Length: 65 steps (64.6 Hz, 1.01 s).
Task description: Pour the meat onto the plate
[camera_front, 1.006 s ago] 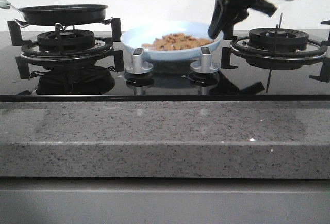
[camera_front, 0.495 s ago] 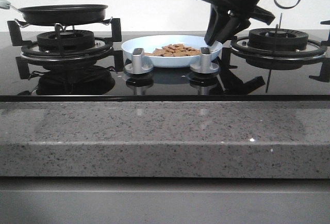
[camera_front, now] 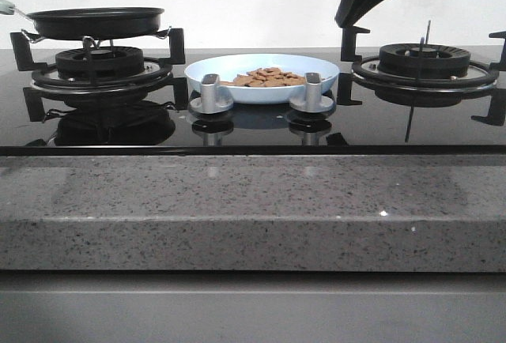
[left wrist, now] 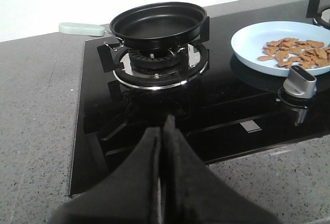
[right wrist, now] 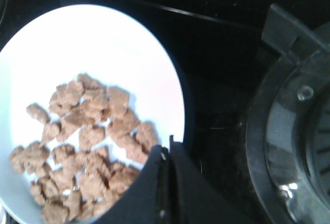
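Observation:
The pale-blue plate (camera_front: 261, 65) rests flat on the black glass hob between the two burners, with the heap of tan meat chunks (camera_front: 269, 78) in it. My right gripper (camera_front: 343, 20) is shut and empty, lifted above the plate's right rim and clear of it. In the right wrist view the shut gripper (right wrist: 166, 149) hangs over the plate (right wrist: 103, 48) and the meat (right wrist: 82, 131). My left gripper (left wrist: 164, 126) is shut and empty over the hob's front edge. The left wrist view also shows the plate (left wrist: 252, 41) and the meat (left wrist: 294, 51).
An empty black frying pan (camera_front: 95, 20) with a pale handle (left wrist: 80, 28) sits on the left burner (camera_front: 99, 62). The right burner (camera_front: 427, 62) stands beside the plate. Two silver knobs (camera_front: 207, 94) (camera_front: 312, 92) stand in front of it. A speckled stone counter (camera_front: 253, 201) runs along the front.
The right gripper held the raised plate by its right rim, lowered it onto the hob, let go and rose up to the right. The meat stays in the plate.

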Tool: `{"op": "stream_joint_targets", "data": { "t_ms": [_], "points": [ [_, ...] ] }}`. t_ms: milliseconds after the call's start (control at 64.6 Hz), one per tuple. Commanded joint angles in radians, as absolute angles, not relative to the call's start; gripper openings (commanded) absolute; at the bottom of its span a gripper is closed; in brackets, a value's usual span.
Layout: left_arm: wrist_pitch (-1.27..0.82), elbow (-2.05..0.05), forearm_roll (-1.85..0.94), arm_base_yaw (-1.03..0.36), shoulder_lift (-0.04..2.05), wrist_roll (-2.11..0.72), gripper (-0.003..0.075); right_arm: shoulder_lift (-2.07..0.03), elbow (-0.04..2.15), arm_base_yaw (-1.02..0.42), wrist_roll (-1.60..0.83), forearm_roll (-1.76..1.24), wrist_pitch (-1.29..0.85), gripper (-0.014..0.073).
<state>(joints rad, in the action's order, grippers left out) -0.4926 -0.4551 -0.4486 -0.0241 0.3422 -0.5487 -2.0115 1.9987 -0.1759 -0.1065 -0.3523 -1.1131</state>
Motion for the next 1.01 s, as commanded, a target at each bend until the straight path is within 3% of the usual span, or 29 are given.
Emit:
{"op": "stream_joint_targets", "data": {
  "t_ms": [0,155,696,990],
  "points": [
    [-0.414,-0.485,-0.474,-0.031,0.35,-0.537,-0.002,-1.918,2.019,-0.17,-0.104,-0.347,-1.092,-0.006],
    [-0.414,-0.485,-0.474,-0.031,0.35,-0.537,-0.002,-1.775,1.866,-0.171,-0.107,-0.298,-0.995,-0.006],
    [-0.414,-0.485,-0.474,-0.031,0.35,-0.537,-0.002,-0.985,0.822,-0.171,-0.24,-0.225,-0.358,-0.006],
    [-0.414,-0.485,-0.474,-0.031,0.35,-0.537,-0.002,-0.582,0.504,-0.171,-0.24,-0.225,-0.188,-0.006]
  ]
}}
